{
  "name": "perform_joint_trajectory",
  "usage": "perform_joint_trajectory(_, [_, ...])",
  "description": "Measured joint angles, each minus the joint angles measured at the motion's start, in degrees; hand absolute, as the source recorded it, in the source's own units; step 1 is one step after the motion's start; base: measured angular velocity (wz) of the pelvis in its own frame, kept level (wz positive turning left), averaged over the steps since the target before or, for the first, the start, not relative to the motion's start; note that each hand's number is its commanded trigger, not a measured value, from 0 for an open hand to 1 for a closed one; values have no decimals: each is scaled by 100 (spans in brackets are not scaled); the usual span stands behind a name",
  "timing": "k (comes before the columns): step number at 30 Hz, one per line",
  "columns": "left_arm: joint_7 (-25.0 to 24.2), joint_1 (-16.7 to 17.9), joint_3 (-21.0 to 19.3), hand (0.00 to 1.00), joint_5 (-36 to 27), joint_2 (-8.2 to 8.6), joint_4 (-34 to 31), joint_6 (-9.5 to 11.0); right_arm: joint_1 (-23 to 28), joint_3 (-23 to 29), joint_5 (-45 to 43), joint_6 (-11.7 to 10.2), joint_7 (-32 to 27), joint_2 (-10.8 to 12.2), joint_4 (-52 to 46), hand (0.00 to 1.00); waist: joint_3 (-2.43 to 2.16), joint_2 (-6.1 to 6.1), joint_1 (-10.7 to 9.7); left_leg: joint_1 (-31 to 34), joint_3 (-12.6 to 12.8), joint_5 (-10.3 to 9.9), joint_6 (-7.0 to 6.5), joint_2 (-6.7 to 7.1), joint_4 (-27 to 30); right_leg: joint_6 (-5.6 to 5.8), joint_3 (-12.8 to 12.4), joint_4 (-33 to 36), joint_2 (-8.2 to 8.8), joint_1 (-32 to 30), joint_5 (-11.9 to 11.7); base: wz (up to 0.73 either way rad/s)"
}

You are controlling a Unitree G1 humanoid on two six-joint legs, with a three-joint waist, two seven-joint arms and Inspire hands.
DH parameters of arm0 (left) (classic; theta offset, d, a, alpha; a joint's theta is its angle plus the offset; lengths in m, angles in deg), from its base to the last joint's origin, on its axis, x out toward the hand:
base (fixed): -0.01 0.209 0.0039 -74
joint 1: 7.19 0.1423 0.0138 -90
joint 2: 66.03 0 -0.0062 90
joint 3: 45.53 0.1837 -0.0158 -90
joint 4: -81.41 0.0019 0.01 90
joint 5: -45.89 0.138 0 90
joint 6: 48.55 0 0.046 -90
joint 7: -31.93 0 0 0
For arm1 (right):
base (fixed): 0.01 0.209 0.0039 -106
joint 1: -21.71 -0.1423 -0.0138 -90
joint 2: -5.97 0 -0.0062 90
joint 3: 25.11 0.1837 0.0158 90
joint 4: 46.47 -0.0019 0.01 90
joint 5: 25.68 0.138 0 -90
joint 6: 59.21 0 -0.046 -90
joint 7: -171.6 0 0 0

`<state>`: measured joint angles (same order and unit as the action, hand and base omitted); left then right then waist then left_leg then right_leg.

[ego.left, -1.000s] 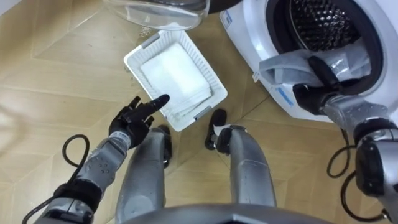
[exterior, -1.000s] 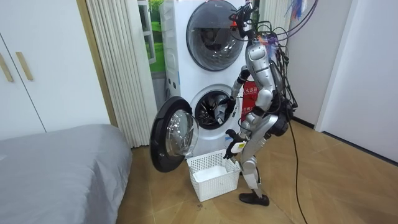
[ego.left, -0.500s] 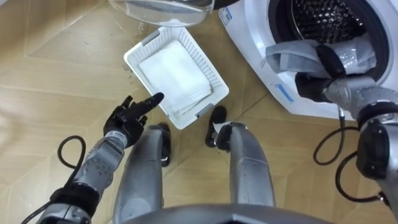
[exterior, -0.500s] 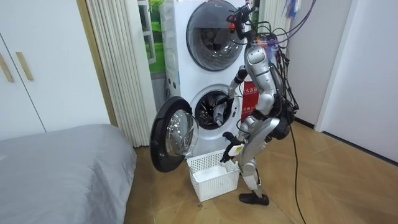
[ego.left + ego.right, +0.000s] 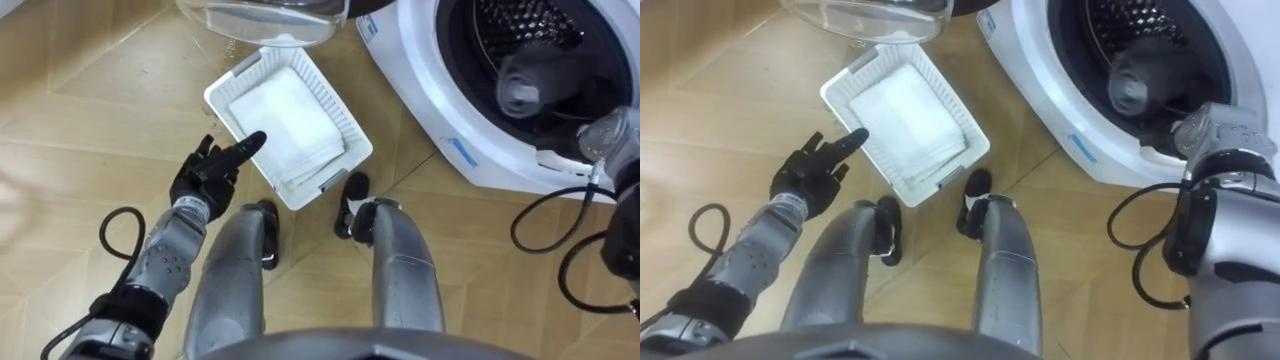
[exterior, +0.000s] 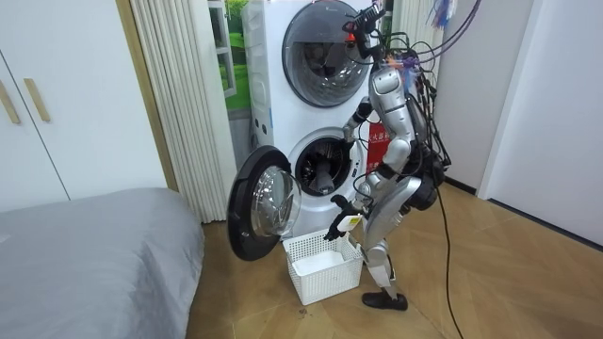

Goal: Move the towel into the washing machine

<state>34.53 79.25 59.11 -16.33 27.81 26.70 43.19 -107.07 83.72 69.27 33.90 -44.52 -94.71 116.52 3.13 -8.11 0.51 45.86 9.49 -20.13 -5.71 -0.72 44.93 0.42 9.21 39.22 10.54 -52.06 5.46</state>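
A grey towel [image 5: 520, 86] shows as a blurred bundle inside the dark drum [image 5: 530, 25] of the white washing machine [image 5: 480, 150]. My right hand [image 5: 575, 112] reaches through the door opening to that bundle, and its fingers are lost in the blur. My left hand [image 5: 215, 168] hovers open, fingers stretched out, at the near left edge of the white laundry basket [image 5: 215, 100]. A folded white towel [image 5: 285, 115] lies in the basket. In the room view I stand bent slightly at the lower machine [image 6: 325, 169].
The machine's round door [image 6: 264, 202] stands swung open to my left, its glass [image 5: 265, 15] hanging over the basket's far end. The basket [image 6: 325, 266] sits on the wooden floor just ahead of my feet. A grey bed [image 6: 94, 254] fills the room view's left.
My right hand has carried the grey towel from the door's rim deeper into the drum. My left hand has drifted slightly closer to the basket.
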Motion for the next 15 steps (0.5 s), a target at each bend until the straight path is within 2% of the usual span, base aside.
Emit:
perform_joint_trajectory(3, [-91,-17,138,0,21,-3,89,45,4,0,56,-125,-61,0,8,0,2,45,36,-111,150,9,-13,-64,-115,5,0,-68,2,80,-13,1])
perform_joint_trajectory(8, [-167,-19,136,0,249,29,210,133,65,-1,132,-309,-76,0,42,0,-3,82,107,-184,197,18,-18,-66,-228,20,8,-168,0,140,-25,-1])
perform_joint_trajectory(15, [-227,-241,139,0,453,38,465,323,63,-2,184,-504,-197,0,41,0,5,117,127,-242,241,31,-45,-61,-349,60,32,-275,10,191,-54,-1])
